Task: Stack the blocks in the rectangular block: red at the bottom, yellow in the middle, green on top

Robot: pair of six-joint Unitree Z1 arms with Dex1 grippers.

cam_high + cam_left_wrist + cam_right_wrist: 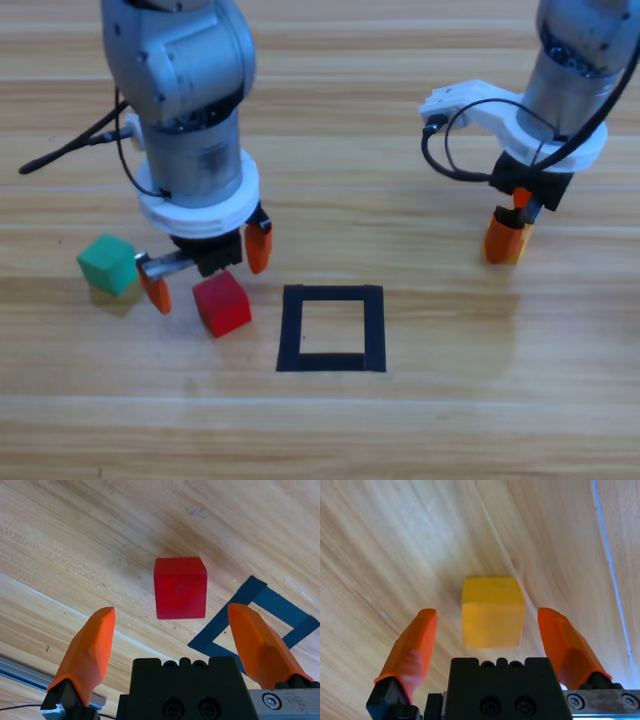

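The red cube (222, 303) lies on the table left of the black tape rectangle (332, 328), which has nothing inside it. My left gripper (208, 278) hovers over the red cube's far side, open. In the left wrist view the red cube (180, 587) sits just ahead of the spread jaws of the left gripper (171, 611), untouched, with the tape rectangle (246, 594) beside it. The green cube (108, 264) rests farther left. My right gripper (507, 240) is low at the right. There the yellow cube (493, 611) sits between the open jaws of the right gripper (486, 613), with gaps on both sides.
A black cable (70, 148) trails from the left arm across the table's far left. Bare wooden tabletop (430, 420) spreads in front of the rectangle and between the two arms.
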